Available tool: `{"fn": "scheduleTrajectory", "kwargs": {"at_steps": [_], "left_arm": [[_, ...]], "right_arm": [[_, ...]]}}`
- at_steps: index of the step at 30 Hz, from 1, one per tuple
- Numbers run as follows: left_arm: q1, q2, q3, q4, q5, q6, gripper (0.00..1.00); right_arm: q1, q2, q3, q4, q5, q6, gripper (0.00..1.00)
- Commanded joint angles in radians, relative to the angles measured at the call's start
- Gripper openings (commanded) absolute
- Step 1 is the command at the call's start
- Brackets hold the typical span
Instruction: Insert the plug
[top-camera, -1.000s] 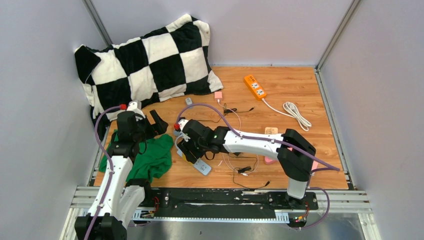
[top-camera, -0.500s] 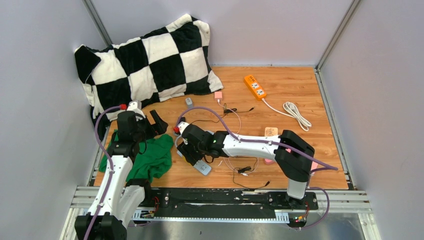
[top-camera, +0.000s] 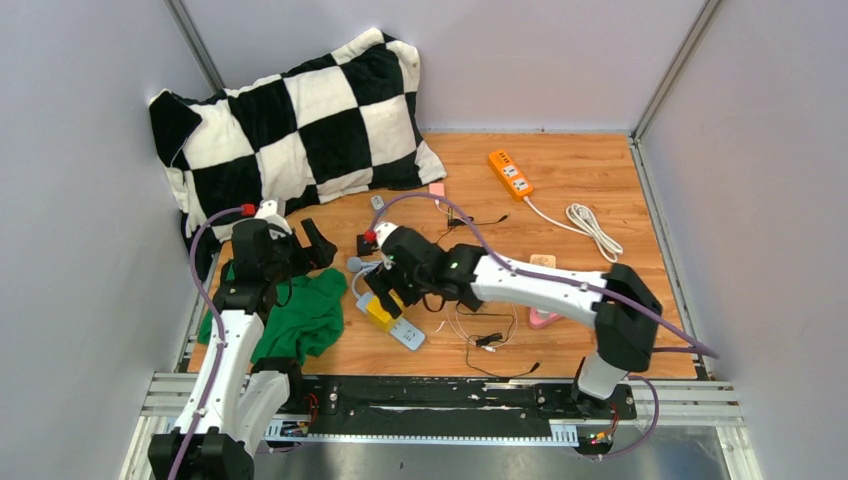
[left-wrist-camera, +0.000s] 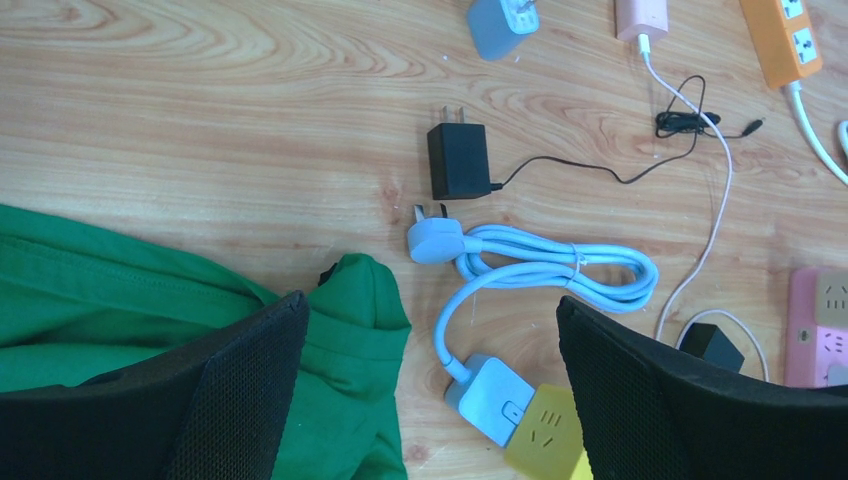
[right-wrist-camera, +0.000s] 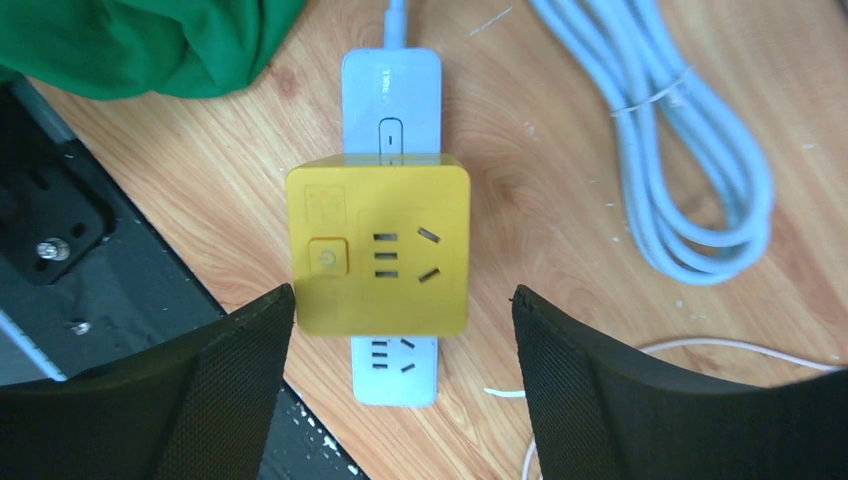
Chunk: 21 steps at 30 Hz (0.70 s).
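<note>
A yellow cube plug (right-wrist-camera: 378, 245) with a power button and sockets on its top face sits squarely on the middle of the pale grey power strip (right-wrist-camera: 391, 90). Both lie near the table's front, plug (top-camera: 380, 308) on strip (top-camera: 407, 334). My right gripper (right-wrist-camera: 402, 295) hovers above the plug, open, its fingers clear of the plug's sides. How deep the pins sit is hidden. My left gripper (left-wrist-camera: 432, 302) is open and empty over the green cloth (left-wrist-camera: 150, 300). From there the plug (left-wrist-camera: 545, 435) and strip (left-wrist-camera: 490, 398) show at the lower edge.
The strip's pale blue cable (left-wrist-camera: 550, 270) is coiled beside a black adapter (left-wrist-camera: 458, 160). A checkered pillow (top-camera: 290, 120) fills the back left. An orange power strip (top-camera: 510, 172) with white cord (top-camera: 592, 228) lies back right. Thin wires (top-camera: 485, 340) and the black rail (right-wrist-camera: 60, 230) are close by.
My right gripper has opened wider and drawn up a little, still above the yellow plug on the strip. The left arm has stayed put, its jaws barely narrower.
</note>
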Motion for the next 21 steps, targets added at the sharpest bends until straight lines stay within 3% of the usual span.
{"fn": "scheduleTrajectory", "kwargs": {"at_steps": [1, 7, 14, 17, 21], "left_arm": [[0.007, -0.026, 0.015, -0.004, 0.058, 0.030, 0.94], [0.007, -0.037, -0.011, 0.023, 0.126, 0.014, 0.91], [0.006, -0.040, -0.021, 0.038, 0.138, 0.011, 0.90], [0.006, -0.042, -0.021, 0.038, 0.139, 0.012, 0.90], [0.006, -0.045, -0.021, 0.038, 0.138, 0.013, 0.90]], "right_arm": [[-0.083, -0.144, -0.084, -0.033, -0.003, 0.003, 0.80], [-0.211, -0.211, -0.203, -0.045, 0.064, -0.078, 0.64], [-0.316, -0.172, -0.239, -0.095, 0.099, 0.005, 0.61], [-0.327, -0.129, -0.226, -0.141, 0.144, 0.133, 0.64], [-0.326, -0.092, -0.217, -0.213, 0.196, 0.321, 0.76]]}}
